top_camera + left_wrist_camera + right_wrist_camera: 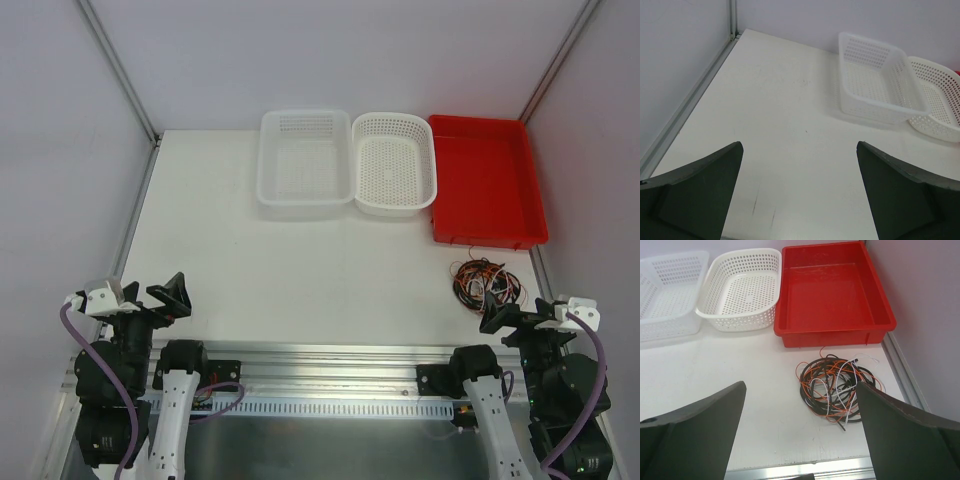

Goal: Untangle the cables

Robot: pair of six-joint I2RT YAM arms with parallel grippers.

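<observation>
White table (300, 280). Along far edge I see red tray (487, 180) at right, rectangular white basket (305, 203) and oval white basket (396, 205) to its left. Left hand (800, 146) near left, fingers wide apart. Right hand (800, 385) near right, fingers wide apart. Cables (836, 387): black, orange, white tangle on table, just near of red tray, far of right hand.

Black, orange, white cables (832, 386), red tray (832, 336), white perforated baskets (740, 320)
</observation>
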